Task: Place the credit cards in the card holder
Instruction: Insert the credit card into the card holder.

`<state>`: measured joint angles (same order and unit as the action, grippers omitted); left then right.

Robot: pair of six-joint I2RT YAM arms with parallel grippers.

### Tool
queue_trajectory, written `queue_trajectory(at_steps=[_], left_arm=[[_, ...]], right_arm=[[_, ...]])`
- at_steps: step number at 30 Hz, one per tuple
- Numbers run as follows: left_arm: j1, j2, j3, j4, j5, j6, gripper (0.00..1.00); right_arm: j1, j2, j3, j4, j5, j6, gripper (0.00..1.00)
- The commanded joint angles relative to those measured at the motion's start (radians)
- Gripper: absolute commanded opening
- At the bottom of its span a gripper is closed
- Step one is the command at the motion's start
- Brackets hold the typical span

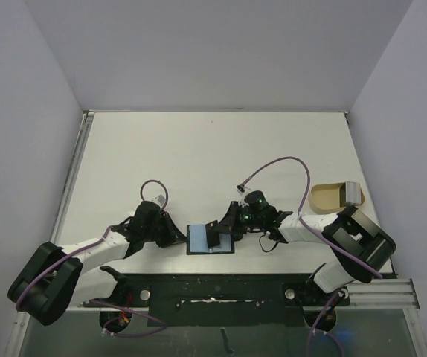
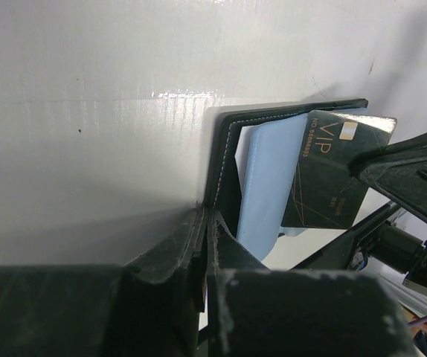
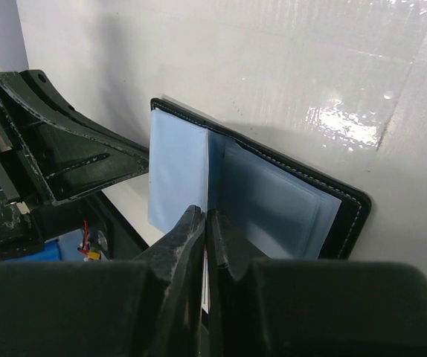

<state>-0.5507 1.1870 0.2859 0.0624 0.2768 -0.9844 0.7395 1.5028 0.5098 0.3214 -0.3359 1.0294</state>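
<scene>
Pale walls and a bare white table are all the backdrop I have. My right tool is pressed together on a dark credit card marked VIP. In that tool's own view I see the card edge-on, running straight out from the fingertips. Directly ahead of those tips the card holder lies open on the table, pale blue lining up. The card is tilted over the lining near the fold; I cannot tell whether its leading edge has entered a pocket. From the opposite side the card's long axis looks roughly parallel to the holder's fold, so I judge the push should go straight forward from the right tool, across that fold. Facing it, my left tool is pinched shut on the holder's black cover edge, pinning the far side. Both tools are at the holder, but only the right one carries a card. Beyond the holder, ahead of both tools, the table is open; the arm bases crowd the near edge behind them. Well off behind the right tool, beside that arm, a tan tray holds another grey card.
</scene>
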Motion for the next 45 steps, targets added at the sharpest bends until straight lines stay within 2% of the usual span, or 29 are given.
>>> queue_trajectory(at_steps=[1,12,24,34,45], left_arm=[[-0.011,-0.011,-0.004,0.044,-0.002,-0.003,0.00],[-0.017,-0.010,0.001,0.029,-0.014,-0.010,0.00],[-0.018,-0.004,0.001,0.020,-0.024,-0.013,0.00],[-0.020,-0.007,0.001,0.017,-0.027,-0.016,0.00],[-0.028,-0.023,-0.011,0.022,-0.027,-0.038,0.00]], right_arm=[[0.006,0.013,-0.006,0.077,-0.038,0.023,0.03],[0.006,0.012,-0.012,-0.002,0.012,0.018,0.04],[0.008,-0.009,-0.014,-0.082,0.061,-0.005,0.16],[0.028,-0.001,-0.003,-0.106,0.069,-0.012,0.09],[0.055,0.036,0.004,-0.063,0.067,0.020,0.09]])
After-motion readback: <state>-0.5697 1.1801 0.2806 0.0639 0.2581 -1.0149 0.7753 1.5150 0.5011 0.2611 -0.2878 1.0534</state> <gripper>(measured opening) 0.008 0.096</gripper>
